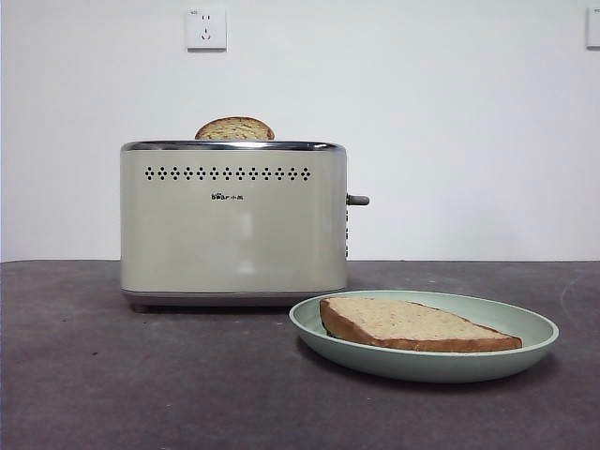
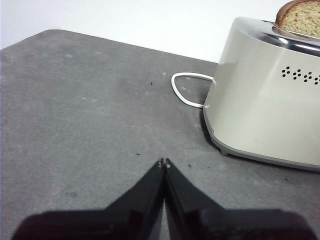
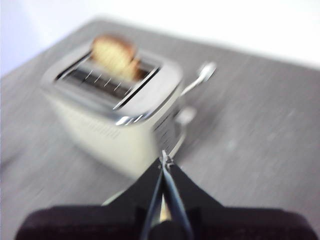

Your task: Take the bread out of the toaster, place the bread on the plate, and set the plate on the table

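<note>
the toaster (image 1: pixel 232 220) carries a small dark logo below its row of holes; the first letters read roughly "bear", the rest is too small to read. it stands on the desk (image 1: pixel 112 375), lever (image 1: pixel 357 200) on its side. a narrower dome-topped slice (image 1: pixel 234 129) stands upright in its slot. the bread (image 1: pixel 412 324) lies flat on the plate (image 1: pixel 525 323), which rests on the desk just beside the toaster, on the lever side. a white wall socket (image 1: pixel 205 28) sits on the wall behind.

the left gripper (image 2: pixel 164 162) has its jaws closed tip to tip and holds nothing. it points at bare desk; the toaster stands ahead of the jaws and off to one side, apart from them, with a loop of white cord (image 2: pixel 186 89) on the desk beyond. nothing lies between the jaws and the toaster.

the right gripper (image 3: pixel 165 160) also has its jaws pressed together, empty. its view is blurred. the toaster stands just ahead of and below the jaw tips, slots uppermost, the dome-topped slice in the slot farther from the jaws.
</note>
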{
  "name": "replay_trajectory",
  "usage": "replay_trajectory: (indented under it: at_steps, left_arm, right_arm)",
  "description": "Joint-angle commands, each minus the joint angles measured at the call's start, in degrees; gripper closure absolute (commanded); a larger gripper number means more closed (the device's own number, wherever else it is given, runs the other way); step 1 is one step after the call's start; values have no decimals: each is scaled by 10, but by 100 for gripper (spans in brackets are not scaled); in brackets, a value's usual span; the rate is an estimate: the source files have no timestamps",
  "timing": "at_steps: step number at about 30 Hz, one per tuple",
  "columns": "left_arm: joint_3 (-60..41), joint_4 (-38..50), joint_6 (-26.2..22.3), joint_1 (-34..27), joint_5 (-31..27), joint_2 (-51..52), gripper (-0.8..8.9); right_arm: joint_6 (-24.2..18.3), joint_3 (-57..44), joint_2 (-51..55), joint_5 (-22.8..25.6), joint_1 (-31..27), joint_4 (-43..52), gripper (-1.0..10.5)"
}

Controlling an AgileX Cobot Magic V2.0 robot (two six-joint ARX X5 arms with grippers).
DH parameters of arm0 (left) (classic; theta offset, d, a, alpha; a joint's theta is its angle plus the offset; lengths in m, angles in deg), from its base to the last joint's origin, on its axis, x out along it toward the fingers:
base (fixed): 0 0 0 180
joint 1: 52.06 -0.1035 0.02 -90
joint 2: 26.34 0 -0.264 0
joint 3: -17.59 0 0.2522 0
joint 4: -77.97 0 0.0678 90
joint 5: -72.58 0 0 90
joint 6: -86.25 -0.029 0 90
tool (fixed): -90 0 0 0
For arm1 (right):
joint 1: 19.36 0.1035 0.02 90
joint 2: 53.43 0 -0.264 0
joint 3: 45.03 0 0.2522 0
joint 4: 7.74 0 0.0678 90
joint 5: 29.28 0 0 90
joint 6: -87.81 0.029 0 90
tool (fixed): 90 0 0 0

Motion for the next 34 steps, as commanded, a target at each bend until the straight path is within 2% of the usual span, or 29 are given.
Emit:
replay_trajectory:
  at_steps: [1,4,6,9,11,14,19,24,26,28,34]
  left_arm:
    - [-7,3,-7,-2,-2,0,817]
    - [-7,3,-7,-2,-2,0,817]
    - [-7,3,-7,-2,-2,0,817]
    - [-7,3,-7,-2,-2,0,817]
    - [-7,3,-7,-2,-2,0,817]
    - [-7,3,-7,-2,-2,0,817]
    - [-7,3,-7,-2,-2,0,817]
    - [-7,3,-7,-2,-2,0,817]
    - [-7,3,-7,-2,-2,0,817]
    - [-7,4,-7,-2,-2,0,817]
    - [-7,3,-7,-2,-2,0,817]
  right_arm:
    - [27,-121,43,7,-13,159,946]
    - [44,-246,106,87,-29,290,946]
    - [63,-323,151,166,-36,353,946]
    - [103,-418,212,254,-43,395,946]
    - [124,-468,253,282,-44,396,946]
    - [151,-537,322,279,-44,395,946]
    - [163,-623,439,226,-44,358,946]
    - [82,-623,531,244,-45,167,946]
    - [53,-623,560,235,-45,161,946]
    - [45,-623,596,235,-45,160,946]
    - [26,-623,595,239,-50,161,946]
